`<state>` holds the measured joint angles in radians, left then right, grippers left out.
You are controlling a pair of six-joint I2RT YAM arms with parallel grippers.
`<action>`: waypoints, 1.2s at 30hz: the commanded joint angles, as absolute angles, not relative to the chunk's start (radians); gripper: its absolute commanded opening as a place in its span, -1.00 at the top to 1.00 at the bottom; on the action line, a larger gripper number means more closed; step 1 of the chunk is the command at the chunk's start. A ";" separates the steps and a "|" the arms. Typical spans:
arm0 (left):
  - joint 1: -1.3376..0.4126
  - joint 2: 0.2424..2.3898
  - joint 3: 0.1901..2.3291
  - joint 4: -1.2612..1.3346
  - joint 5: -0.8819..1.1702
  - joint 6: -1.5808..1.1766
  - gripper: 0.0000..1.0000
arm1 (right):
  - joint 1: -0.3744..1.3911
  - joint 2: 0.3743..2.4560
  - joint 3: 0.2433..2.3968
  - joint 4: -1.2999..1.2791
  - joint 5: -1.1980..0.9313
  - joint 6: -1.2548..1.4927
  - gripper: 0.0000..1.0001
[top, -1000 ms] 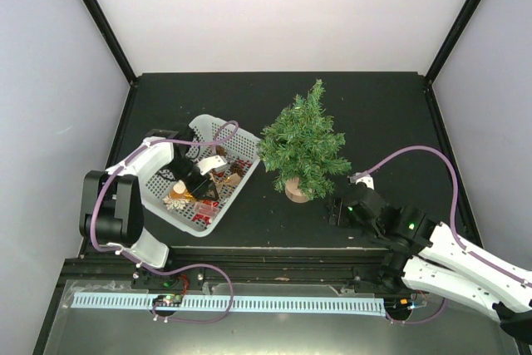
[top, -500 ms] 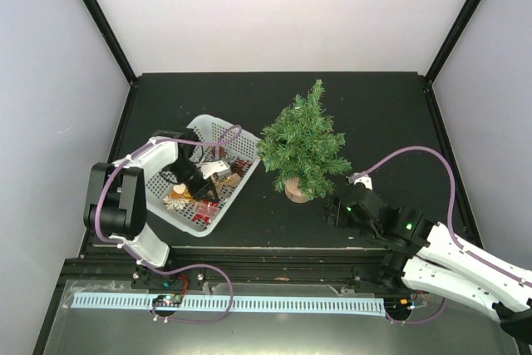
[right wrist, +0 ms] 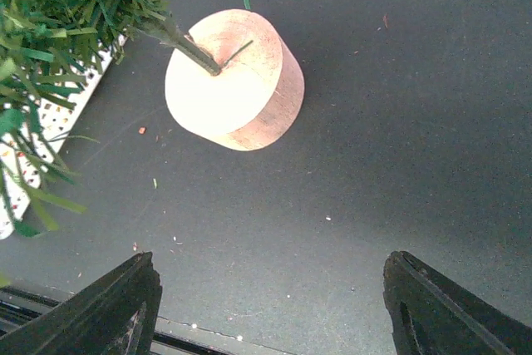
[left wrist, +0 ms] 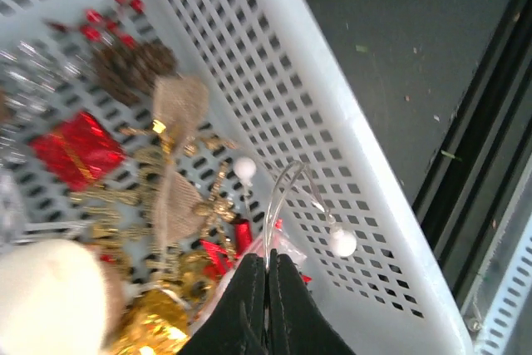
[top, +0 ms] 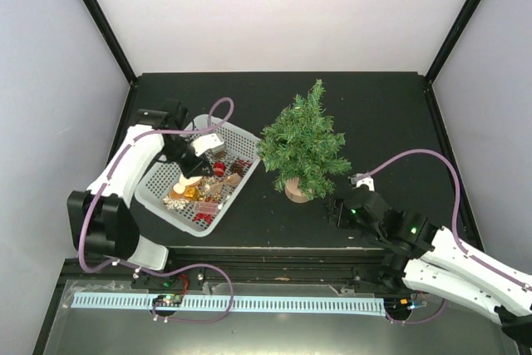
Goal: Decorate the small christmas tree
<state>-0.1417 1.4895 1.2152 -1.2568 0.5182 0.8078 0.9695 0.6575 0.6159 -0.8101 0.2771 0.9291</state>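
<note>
Black bench [top: 374,114] ran between pale walls, and on it the small tree [top: 303,143] stood upright on its round wooden base [right wrist: 233,81], just beside the right-hand rim of a white basket [left wrist: 332,147] of trinkets. Over that basket hung the left tool [left wrist: 266,262], its two fingers pressed together on the foot of a thin clear loop [left wrist: 287,193] that carried two white beads [left wrist: 341,243] (whether the red piece under the fingertips belonged to the same ornament I could not tell). The right tool [right wrist: 270,262] was near the base, spread wide and holding nothing. The step in hand looked like lifting one ornament out to hang it, as no decoration showed on the branches. To do it well, the lift probably wanted to go straight up and slowly, since gold sprigs, a burlap bow [left wrist: 179,101] and a pine cone [left wrist: 133,64] lay close round the loop and could ride up with it. A strand that thin seemed likely to slip or twist, so a firm pinch mattered. Bringing the bend of the loop over an outer branch tip looked easiest, and the light tree might tip unless the right tool steadied the base.
</note>
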 commanded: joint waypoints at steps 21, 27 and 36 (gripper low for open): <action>-0.153 1.398 2.052 -1.526 0.360 0.686 0.97 | 0.972 0.574 0.805 -0.805 0.355 0.684 -0.43; -0.153 1.336 2.064 -1.405 0.354 0.643 0.97 | 1.007 0.589 0.941 -0.766 0.374 0.574 -0.40; -0.153 1.207 2.077 -1.223 0.339 0.575 0.97 | 1.073 0.797 1.260 -0.780 0.357 0.386 -0.40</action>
